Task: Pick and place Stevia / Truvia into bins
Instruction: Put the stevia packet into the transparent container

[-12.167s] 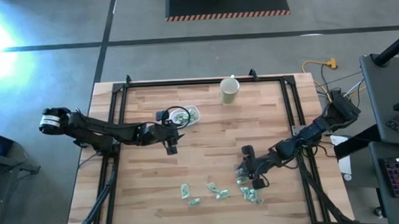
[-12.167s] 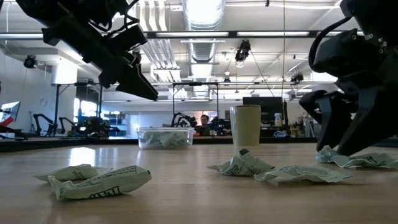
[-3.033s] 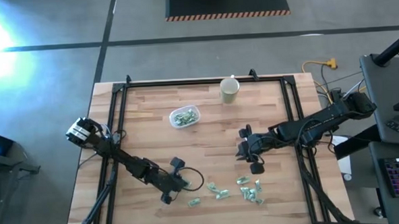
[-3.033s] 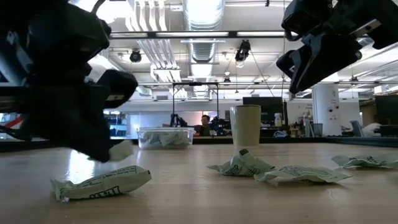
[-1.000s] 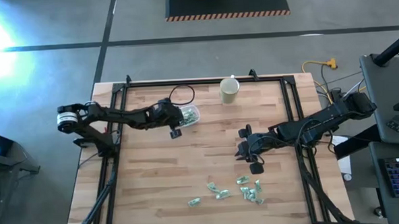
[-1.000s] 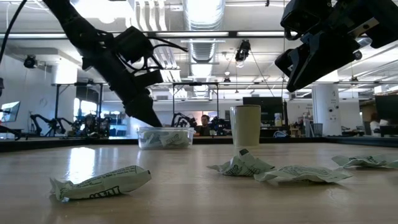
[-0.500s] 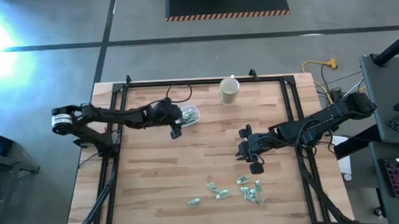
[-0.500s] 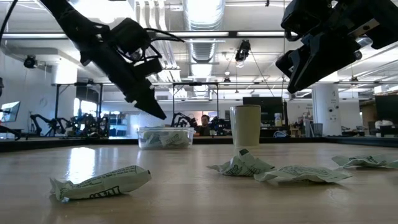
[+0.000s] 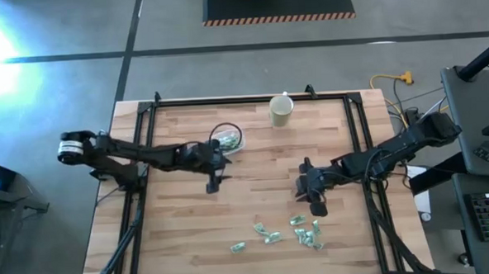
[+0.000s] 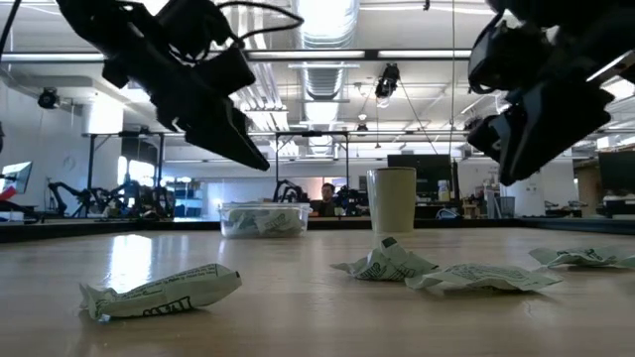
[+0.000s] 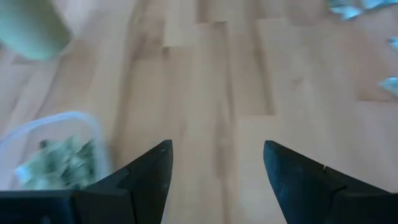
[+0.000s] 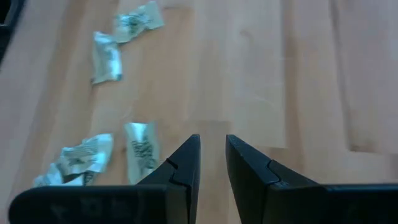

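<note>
The clear bin (image 9: 230,140) stands at the table's far left part with green-and-white sachets lying in it; it also shows in the low view (image 10: 263,219) and the left wrist view (image 11: 56,155). Several Stevia sachets (image 9: 286,232) lie flat on the wood near the front edge (image 12: 140,149). My left gripper (image 9: 212,185) hangs above bare wood just on the near side of the bin, open and empty (image 11: 217,146). My right gripper (image 9: 317,205) hovers above the table just beyond the sachets, its fingers a narrow gap apart with nothing between them (image 12: 212,140).
A beige cup (image 9: 280,111) stands upright at the far edge, right of the bin. Black frame rails (image 9: 146,149) run along the table's left, right and far sides. Bare wood lies between the bin and the sachets.
My left gripper has drawn back from above the bin toward the table's near edge and now hangs over bare wood. My right gripper has sunk a little toward the sachets and rolled slightly. The sachets and the bin have stayed in place.
</note>
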You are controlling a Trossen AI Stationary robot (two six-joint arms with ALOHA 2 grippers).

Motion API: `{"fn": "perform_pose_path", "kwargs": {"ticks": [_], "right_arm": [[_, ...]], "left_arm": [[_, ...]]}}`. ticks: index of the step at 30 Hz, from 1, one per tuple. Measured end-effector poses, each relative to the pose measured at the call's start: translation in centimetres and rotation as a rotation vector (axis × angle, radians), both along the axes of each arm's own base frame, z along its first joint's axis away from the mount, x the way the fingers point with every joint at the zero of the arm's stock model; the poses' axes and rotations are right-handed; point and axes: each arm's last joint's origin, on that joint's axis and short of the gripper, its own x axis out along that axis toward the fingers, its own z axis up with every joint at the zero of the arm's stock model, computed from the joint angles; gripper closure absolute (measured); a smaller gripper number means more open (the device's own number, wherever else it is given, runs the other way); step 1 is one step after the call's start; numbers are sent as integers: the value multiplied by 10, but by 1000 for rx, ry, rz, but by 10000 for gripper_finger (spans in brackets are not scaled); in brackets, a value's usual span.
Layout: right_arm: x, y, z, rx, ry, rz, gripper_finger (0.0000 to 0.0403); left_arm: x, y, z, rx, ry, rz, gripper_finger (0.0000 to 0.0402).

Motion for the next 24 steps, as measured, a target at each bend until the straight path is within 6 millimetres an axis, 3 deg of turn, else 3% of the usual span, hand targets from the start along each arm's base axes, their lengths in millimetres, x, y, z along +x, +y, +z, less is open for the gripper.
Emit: {"fn": "perform_pose_path", "kwargs": {"ticks": [6,14,19,24], "right_arm": [[-10,16,-12,16,-65,76,335],[-24,44,-28,-76,-149,131,335],[-22,57,-42,-78,-160,148,335],[-17,58,-51,-140,-148,111,335]], "left_arm": [[-2,-17,8,13,-31,-49,168],[-4,-21,12,27,-47,-44,168],[-4,-21,11,23,-47,-40,168],[-4,-20,11,11,-47,-31,168]]}}
